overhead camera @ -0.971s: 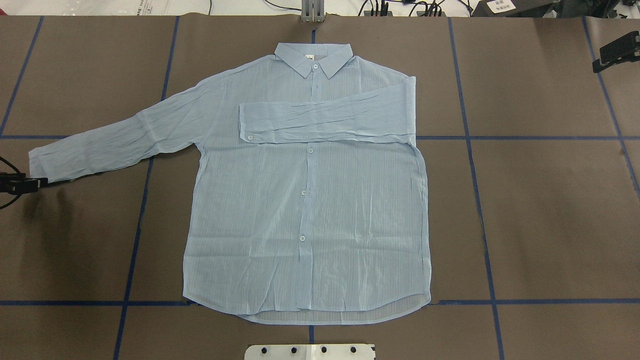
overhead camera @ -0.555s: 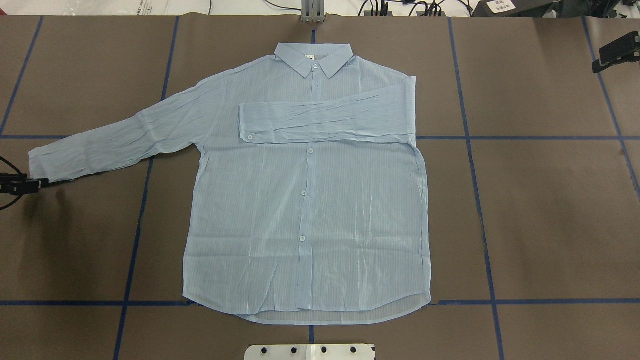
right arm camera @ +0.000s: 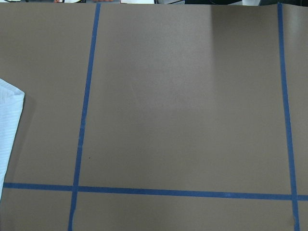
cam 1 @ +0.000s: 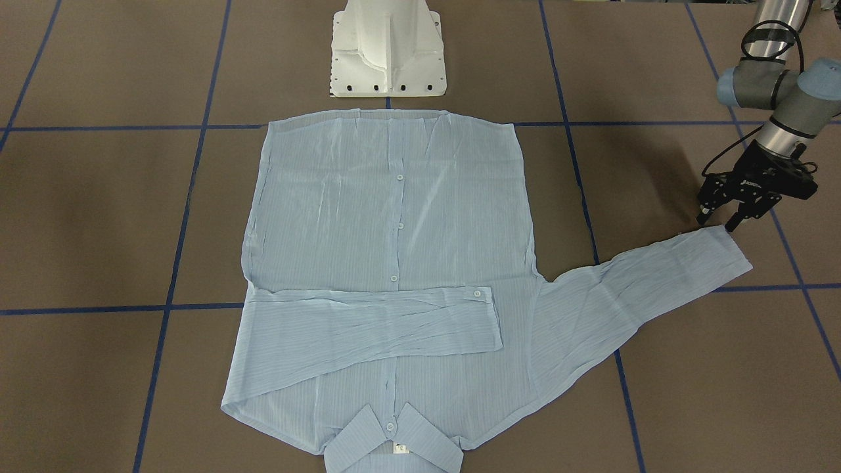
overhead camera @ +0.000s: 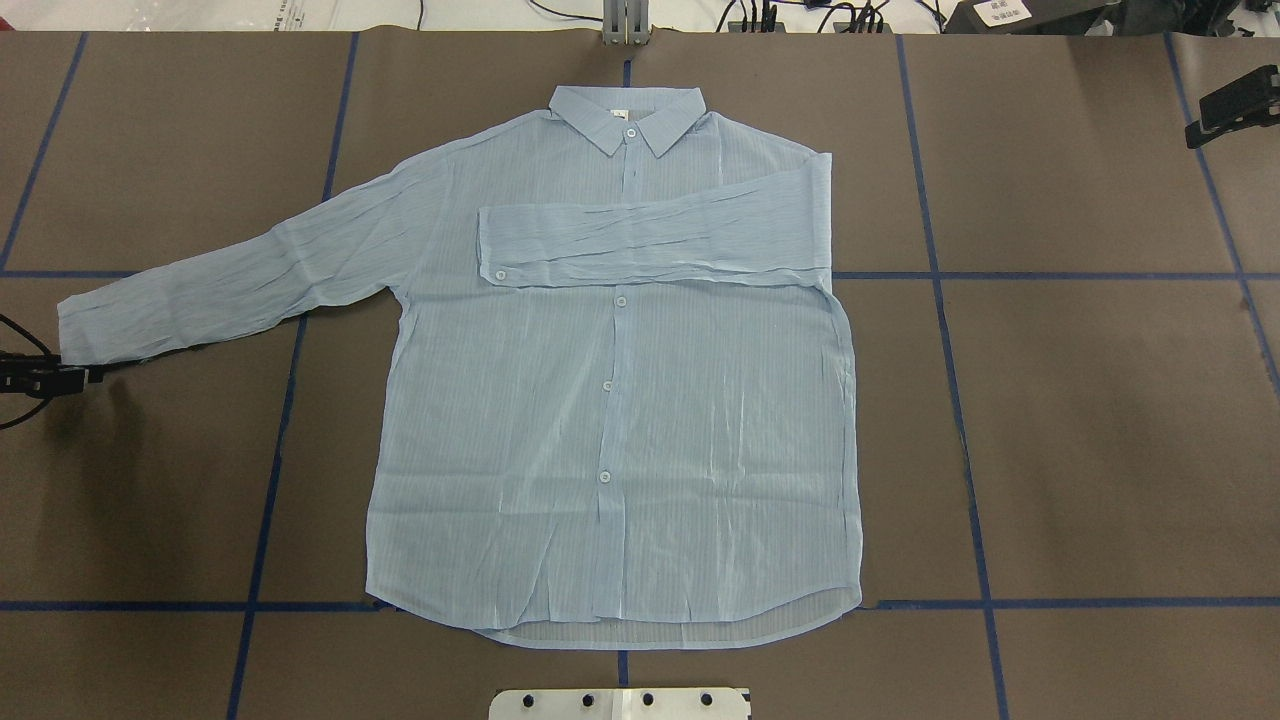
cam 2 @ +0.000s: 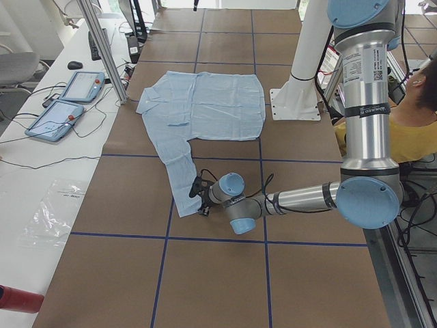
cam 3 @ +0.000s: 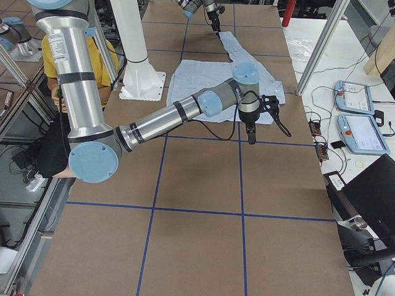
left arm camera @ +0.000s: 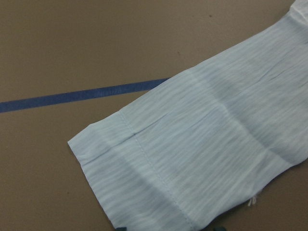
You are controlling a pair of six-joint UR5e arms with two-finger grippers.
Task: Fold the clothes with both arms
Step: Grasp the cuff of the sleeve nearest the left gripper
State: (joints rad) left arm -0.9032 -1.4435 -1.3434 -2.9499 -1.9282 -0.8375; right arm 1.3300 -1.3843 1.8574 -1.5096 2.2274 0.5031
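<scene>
The brown tabletop (overhead camera: 1080,430), ruled into squares with blue tape (overhead camera: 1100,603), carries the pale blue shirt (overhead camera: 620,440) at its middle. The shirt lies flat, buttoned and front up. Its hem is toward the white pedestal base (cam 1: 387,52) and its collar (overhead camera: 627,118) toward the far edge. The right sleeve (overhead camera: 650,245) is folded across the chest, its end lying past the button line on the robot's left. The left sleeve (overhead camera: 250,275) lies stretched out over bare tabletop, slanting outward and back toward the robot's side.

The left arm (cam 2: 362,123) stands with its upper part upright. Its forearm reaches low and nearly level over the tabletop to the end of the outstretched sleeve. The right arm (cam 3: 166,120) stretches out above the tabletop on the other side, its wrist bent so that the tool points straight down, well apart from the shirt.

The left pincer (cam 1: 719,220) is released, its black tips spread and down at the corner of the cuff (cam 1: 726,253). In the wrist view the cuff's hem lies between the tips, and I cannot tell whether they touch the cloth. The right pincer (cam 3: 249,137) hangs over bare tabletop, and I cannot tell whether it is released or clenched.

Small white buttons (overhead camera: 606,384) run down the shirt's front.
</scene>
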